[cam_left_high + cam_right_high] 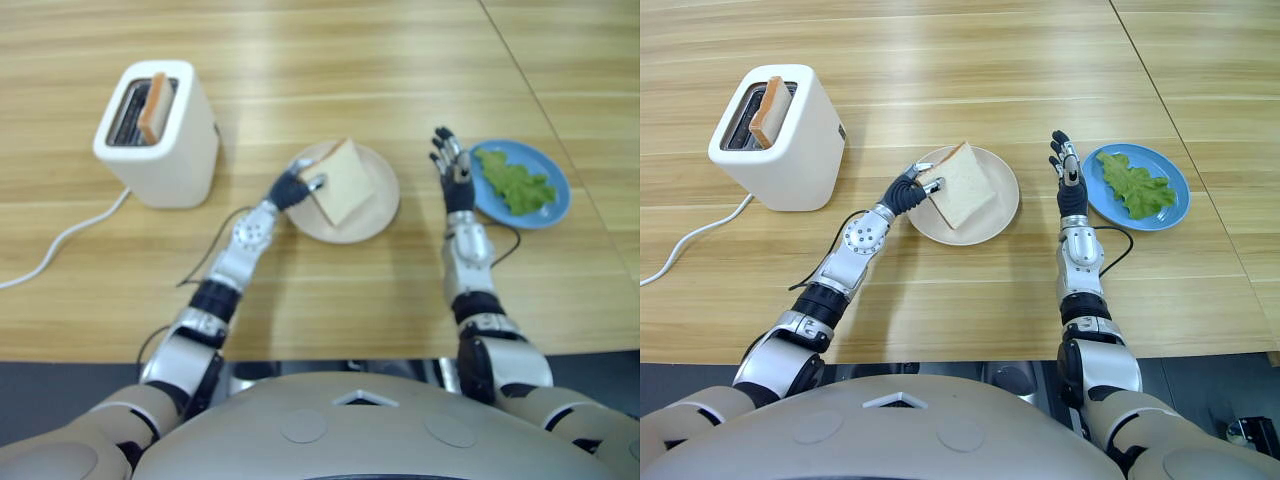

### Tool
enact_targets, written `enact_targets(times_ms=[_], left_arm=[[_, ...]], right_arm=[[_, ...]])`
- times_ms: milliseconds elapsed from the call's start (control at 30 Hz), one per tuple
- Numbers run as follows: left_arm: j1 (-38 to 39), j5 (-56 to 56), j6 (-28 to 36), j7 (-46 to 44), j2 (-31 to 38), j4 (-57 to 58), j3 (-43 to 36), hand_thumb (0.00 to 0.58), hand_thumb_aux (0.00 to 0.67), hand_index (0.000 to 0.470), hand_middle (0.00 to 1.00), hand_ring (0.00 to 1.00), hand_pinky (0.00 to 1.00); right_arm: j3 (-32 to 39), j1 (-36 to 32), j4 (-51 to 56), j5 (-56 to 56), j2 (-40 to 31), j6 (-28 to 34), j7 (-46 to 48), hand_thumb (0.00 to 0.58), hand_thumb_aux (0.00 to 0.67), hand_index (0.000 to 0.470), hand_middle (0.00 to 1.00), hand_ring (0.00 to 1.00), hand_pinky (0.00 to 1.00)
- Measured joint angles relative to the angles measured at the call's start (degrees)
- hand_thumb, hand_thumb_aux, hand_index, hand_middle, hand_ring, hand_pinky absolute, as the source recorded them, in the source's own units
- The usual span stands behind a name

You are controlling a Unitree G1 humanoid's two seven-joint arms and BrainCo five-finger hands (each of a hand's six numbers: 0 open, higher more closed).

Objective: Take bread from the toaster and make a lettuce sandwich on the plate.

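A white toaster [775, 135] stands at the left with one slice of bread [770, 108] sticking up from a slot. A tan plate [1000, 205] sits mid-table with a bread slice [962, 185] over it. My left hand [908, 189] is at the plate's left rim, fingers closed on the slice's left edge. A blue plate [1170, 205] at the right carries a lettuce leaf [1135, 183]. My right hand [1065, 172] is held between the two plates, fingers extended, holding nothing.
The toaster's white power cord [695, 238] trails off to the left across the wooden table [960, 60]. A seam between tabletops runs down the right side [1185, 140]. Thin black cables [1125, 240] loop beside each forearm.
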Motion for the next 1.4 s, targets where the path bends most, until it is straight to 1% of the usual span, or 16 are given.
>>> enact_targets(times_ms=[33, 67, 100, 133, 300, 467, 633, 700, 833, 867, 900, 967, 1000, 1100, 1200, 1400], left_arm=[[-0.24, 0.54, -0.05, -0.27, 0.05, 0.44, -0.33, 0.58, 0.67, 0.46, 1.0, 1.0, 1.0], [-0.48, 1.53, -0.16, -0.66, 0.4, 0.47, -1.17, 0.524, 0.462, 0.317, 0.0, 0.0, 0.0], [-0.64, 2.08, -0.45, -0.99, 0.72, 0.46, -1.65, 0.241, 0.158, 0.108, 0.0, 0.0, 0.0], [-0.66, 2.57, -0.49, -1.38, 1.09, 0.2, -2.12, 0.0, 0.0, 0.0, 0.0, 0.0, 0.0], [0.47, 7.59, 0.61, -0.56, 4.33, -3.66, -3.5, 0.0, 0.0, 0.0, 0.0, 0.0, 0.0], [1.64, 14.85, 2.0, 5.07, 8.77, -15.78, -2.43, 0.0, 0.0, 0.0, 0.0, 0.0, 0.0], [3.48, 22.76, 4.02, 12.08, 10.63, -27.55, -0.54, 0.0, 0.0, 0.0, 0.0, 0.0, 0.0], [3.8, 24.14, 4.35, 13.44, 10.79, -29.16, 0.1, 0.0, 0.0, 0.0, 0.0, 0.0, 0.0], [4.3, 24.32, 4.42, 14.54, 10.59, -28.74, 0.3, 0.0, 0.0, 0.0, 0.0, 0.0, 0.0], [4.14, 24.13, 4.26, 14.89, 10.13, -26.49, 0.28, 0.0, 0.0, 0.0, 0.0, 0.0, 0.0], [4.16, 24.05, 4.26, 14.97, 9.91, -25.52, 0.26, 0.0, 0.0, 0.0, 0.0, 0.0, 0.0], [4.02, 24.3, 4.26, 15.87, 9.61, -21.93, -0.16, 0.0, 0.0, 0.0, 0.0, 0.0, 0.0], [3.97, 24.27, 4.17, 16.33, 9.26, -19.92, -0.31, 0.0, 0.0, 0.0, 0.0, 0.0, 0.0], [3.74, 24.52, 4.05, 17.46, 8.76, -15.91, -1.17, 0.0, 0.0, 0.0, 0.0, 0.0, 0.0], [3.0, 24.53, 3.84, 18.25, 8.44, -12.74, -1.82, 0.0, 0.0, 0.0, 0.0, 0.0, 0.0], [2.8, 24.65, 4.05, 18.53, 8.02, -11.74, -2.37, 0.0, 0.0, 0.0, 0.0, 0.0, 0.0]], right_arm=[[0.0, 0.01, -0.01, 0.0, -0.1, 0.02, 0.0, 0.0, 0.0, 0.0, 0.0, 0.0, 0.0], [-0.01, 0.01, -0.03, 0.02, -0.21, 0.05, 0.02, 0.0, 0.0, 0.0, 0.0, 0.0, 0.0], [-0.01, 0.01, -0.12, 0.03, -0.25, 0.09, 0.03, 0.0, 0.0, 0.0, 0.0, 0.0, 0.0], [0.0, 0.04, -0.22, 0.03, -0.28, 0.14, 0.04, 0.0, 0.0, 0.0, 0.0, 0.0, 0.0], [0.05, 0.16, -0.57, 0.02, -0.64, 0.47, 0.05, 0.0, 0.0, 0.0, 0.0, 0.0, 0.0], [0.08, 0.5, -0.71, 0.02, -0.81, 0.65, 0.15, 0.0, 0.0, 0.0, 0.0, 0.0, 0.0], [0.2, 0.88, -2.1, -0.29, -1.07, 0.75, -0.01, 0.0, 0.0, 0.0, 0.0, 0.0, 0.0], [0.37, 1.08, -3.2, -1.43, -1.79, 0.6, -0.5, 0.0, 0.0, 0.0, 0.0, 0.0, 0.0], [1.48, 0.67, -5.03, -11.33, -11.13, -0.38, -7.76, 0.0, 0.0, 0.0, 0.0, 0.0, 0.0], [2.76, -0.3, -4.77, -18.01, -16.64, -0.05, -13.35, 0.0, 0.0, 0.0, 0.0, 0.0, 0.0], [2.95, -0.87, -4.57, -20.29, -18.91, 0.29, -15.17, 0.0, 0.0, 0.0, 0.0, 0.0, 0.0], [6.57, -3.69, -2.02, -29.54, -26.82, 3.75, -23.47, 0.0, 0.0, 0.0, 0.0, 0.0, 0.0], [9.64, -5.58, 0.38, -35.6, -31.57, 7.25, -28.11, 0.0, 0.0, 0.0, 0.0, 0.0, 0.0], [17.15, -9.79, 6.42, -46.41, -37.88, 15.38, -34.87, 0.0, 0.0, 0.0, 0.0, 0.0, 0.0], [25.53, -13.53, 15.19, -53.87, -39.5, 21.83, -37.67, 0.0, 0.0, 0.0, 0.0, 0.0, 0.0], [34.44, -15.69, 23.88, -58.32, -37.63, 26.81, -37.31, 0.0, 0.0, 0.0, 0.0, 0.0, 0.0]])
